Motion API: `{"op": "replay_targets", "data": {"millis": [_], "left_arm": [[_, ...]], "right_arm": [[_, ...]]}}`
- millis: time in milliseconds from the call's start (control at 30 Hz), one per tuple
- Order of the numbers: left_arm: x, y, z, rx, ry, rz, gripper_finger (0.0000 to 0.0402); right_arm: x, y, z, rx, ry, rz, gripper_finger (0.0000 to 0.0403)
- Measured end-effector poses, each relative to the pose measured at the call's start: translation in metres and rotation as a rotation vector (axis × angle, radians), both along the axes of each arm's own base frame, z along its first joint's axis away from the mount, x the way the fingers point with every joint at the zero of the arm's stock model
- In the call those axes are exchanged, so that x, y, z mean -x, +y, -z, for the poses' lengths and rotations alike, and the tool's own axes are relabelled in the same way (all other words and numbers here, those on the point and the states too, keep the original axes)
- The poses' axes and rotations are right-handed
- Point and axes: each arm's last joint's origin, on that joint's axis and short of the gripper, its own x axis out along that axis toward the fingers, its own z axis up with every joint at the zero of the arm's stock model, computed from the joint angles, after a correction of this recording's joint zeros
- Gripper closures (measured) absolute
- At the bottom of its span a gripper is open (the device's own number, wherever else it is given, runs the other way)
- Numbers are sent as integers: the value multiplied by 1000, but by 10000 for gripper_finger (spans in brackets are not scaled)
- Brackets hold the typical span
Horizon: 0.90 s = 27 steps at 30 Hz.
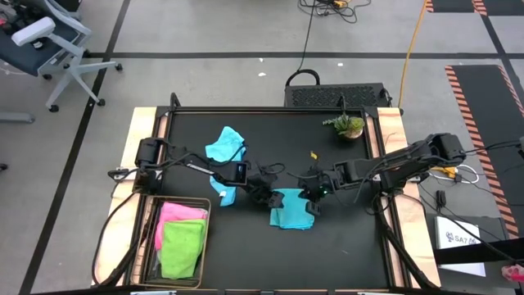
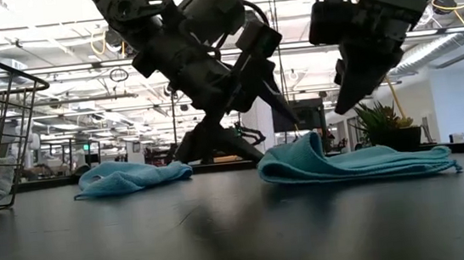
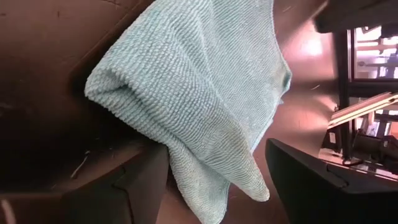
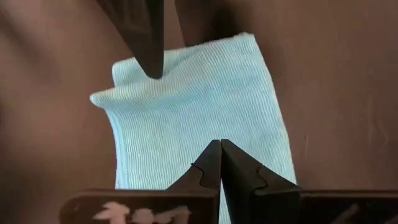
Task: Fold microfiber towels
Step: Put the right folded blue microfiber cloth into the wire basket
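A teal towel (image 1: pixel 291 211) lies folded and flat on the black table, right of centre. My left gripper (image 1: pixel 268 195) is open at the towel's left end, and one corner (image 3: pixel 249 186) of the cloth lies between its two fingers. My right gripper (image 1: pixel 313 201) is shut. In the low view it hangs a little above the towel's right half (image 2: pixel 355 162), pointing down at a slant. A crumpled light blue towel (image 1: pixel 226 145) lies farther left, partly under my left arm. My left gripper has its fingers on either side of the teal towel's corner. One fingertip (image 4: pixel 152 68) shows over the towel's far edge. I cannot tell whether it touches the cloth.
A wire mesh basket (image 1: pixel 151 246) at the near left corner holds a pink towel (image 1: pixel 182 213) and a lime green one (image 1: pixel 182 248). A small potted plant (image 1: pixel 348 125) stands at the far right. Bare table lies in front of the towels.
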Motion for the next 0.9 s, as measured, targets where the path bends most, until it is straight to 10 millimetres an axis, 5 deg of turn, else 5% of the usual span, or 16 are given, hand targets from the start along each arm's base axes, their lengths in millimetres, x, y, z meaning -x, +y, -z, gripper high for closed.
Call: {"op": "replay_targets", "data": {"millis": [900], "left_arm": [[3,-2,3,-53,49,-43,135]], "right_arm": [[-29,12,33,-73,-40,-106,403]]}}
